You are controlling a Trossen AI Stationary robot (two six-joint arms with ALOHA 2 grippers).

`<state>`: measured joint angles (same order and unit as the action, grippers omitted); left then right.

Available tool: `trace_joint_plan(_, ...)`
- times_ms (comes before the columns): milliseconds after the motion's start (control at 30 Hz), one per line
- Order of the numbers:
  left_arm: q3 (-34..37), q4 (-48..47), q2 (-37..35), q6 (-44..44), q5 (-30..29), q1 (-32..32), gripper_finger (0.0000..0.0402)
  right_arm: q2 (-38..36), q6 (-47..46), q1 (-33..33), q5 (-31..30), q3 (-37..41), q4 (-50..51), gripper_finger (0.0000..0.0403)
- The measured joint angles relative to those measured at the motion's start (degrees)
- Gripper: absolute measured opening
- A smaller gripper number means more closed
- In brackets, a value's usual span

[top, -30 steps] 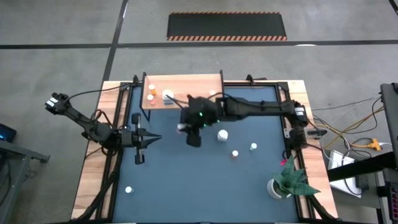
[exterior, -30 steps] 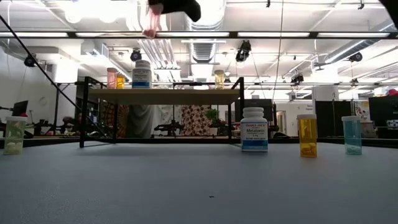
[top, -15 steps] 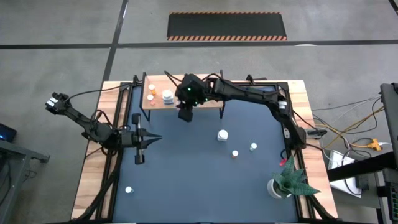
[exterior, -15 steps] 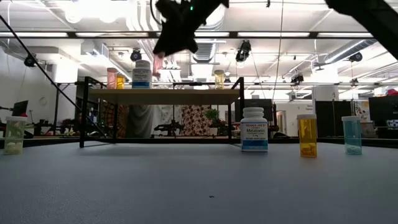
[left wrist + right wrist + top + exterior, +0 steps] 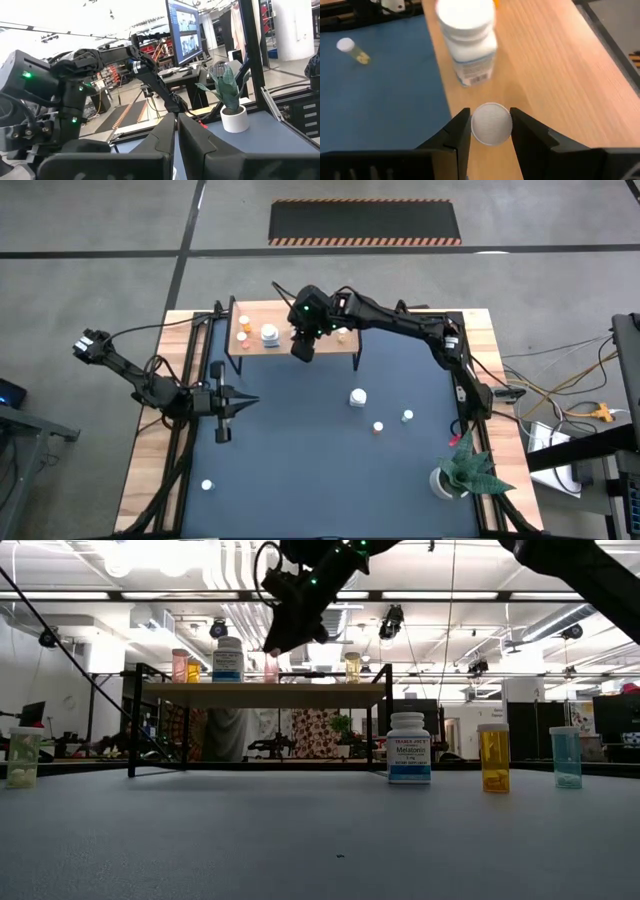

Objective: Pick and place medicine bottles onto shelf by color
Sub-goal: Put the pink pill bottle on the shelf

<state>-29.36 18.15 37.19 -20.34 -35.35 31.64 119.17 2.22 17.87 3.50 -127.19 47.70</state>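
The shelf (image 5: 320, 318) is a light wooden board on black legs at the table's far edge. It carries a large white bottle (image 5: 270, 334), two orange ones (image 5: 244, 327) and another small one (image 5: 343, 332). My right gripper (image 5: 303, 348) hangs over the board, shut on a small pinkish bottle with a white cap (image 5: 491, 125), next to the large white bottle (image 5: 467, 42). On the dark mat stand a white bottle (image 5: 357, 396), an orange one (image 5: 378, 427), a greenish one (image 5: 408, 416) and one at the near left (image 5: 207, 485). My left gripper (image 5: 225, 405) waits shut over the mat's left side. My right gripper pinches the small bottle at its white cap (image 5: 491, 125), one finger (image 5: 457, 132) on each side. The fingers slant down from above. The bottle (image 5: 270, 666) hangs upright below them, just over the shelf board (image 5: 262, 695); whether its base touches the board I cannot tell.
A white pot with a green plant (image 5: 462, 470) stands at the mat's near right corner. Cables run along the table's right side (image 5: 520, 390). The right half of the shelf board is bare wood (image 5: 555, 75) but for a small bottle near its right end.
My right gripper has carried the small bottle from above the middle of the mat toward the far edge. It has come down over the shelf, tipping further downward. The bottle has stayed in its fingers, now close above the board beside the large white bottle.
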Motion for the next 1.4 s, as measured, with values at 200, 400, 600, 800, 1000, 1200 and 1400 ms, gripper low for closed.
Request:
trace_joint_plan(200,0.1,-0.1,-0.2,0.0,0.0,0.0,0.0005,0.0,-0.1,0.1,0.0,0.0,0.0,0.0132)
trace_joint_plan(400,0.2,0.0,-0.2,0.0,0.0,0.0,0.0005,0.0,-0.7,0.0,0.0,0.0,0.0,0.0157)
trace_joint_plan(600,0.2,0.0,-0.2,0.0,0.0,0.0,0.0005,0.0,-0.6,0.1,-0.5,-0.4,0.2,0.0161)
trace_joint_plan(800,0.2,-0.1,-0.2,0.0,0.0,0.0,0.0005,-0.2,0.0,0.2,-0.5,-3.8,2.2,0.0162)
trace_joint_plan(1000,0.4,-0.2,-0.3,0.0,0.0,0.0,0.0005,-0.2,2.1,0.2,-0.5,-7.2,7.0,0.0156)
trace_joint_plan(1200,0.4,-0.2,-0.3,0.0,0.0,0.0,0.0005,-0.2,3.0,0.3,-0.6,-7.7,11.4,0.0128)
trace_joint_plan(1400,0.5,-0.2,-0.5,0.0,0.0,0.0,0.0005,1.0,3.0,0.3,-0.6,-7.6,12.9,0.0095)
